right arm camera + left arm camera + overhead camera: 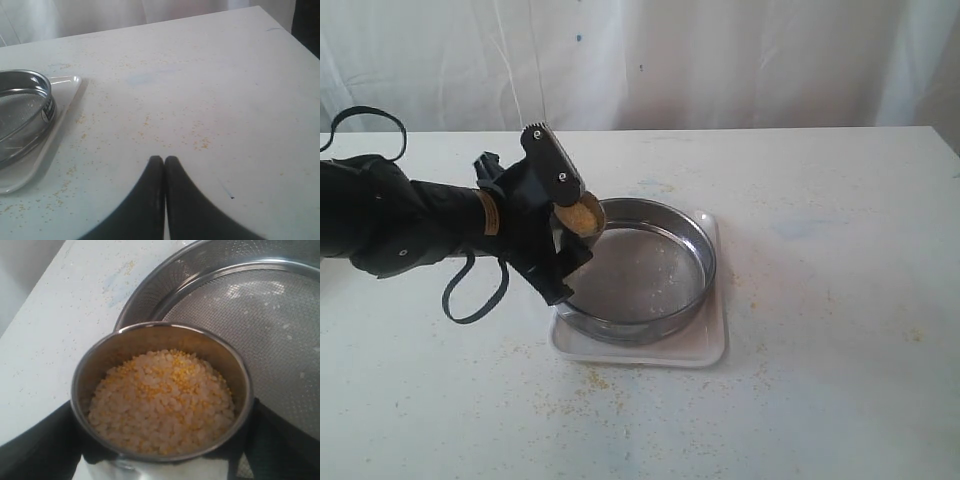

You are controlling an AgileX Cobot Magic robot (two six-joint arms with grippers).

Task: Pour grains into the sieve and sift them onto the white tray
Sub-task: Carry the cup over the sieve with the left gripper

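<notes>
My left gripper (568, 228) is shut on a small steel cup (161, 392), held tilted above the left rim of the sieve (642, 270). The cup is full of yellow and pale grains (162, 400). The sieve, a wide steel ring with a mesh bottom (270, 325), rests on the white tray (705, 345) and holds only a few specks. Its rim (27, 107) and a corner of the tray (67, 87) also show in the right wrist view. My right gripper (164, 161) is shut and empty, low over bare table to the right of the tray; it is outside the exterior view.
Stray grains (570, 390) are scattered over the white tabletop (820, 250) around the tray, thickest in front of it. A white curtain (720, 60) hangs behind the table's far edge. A black cable loop (470, 295) dangles under the left arm.
</notes>
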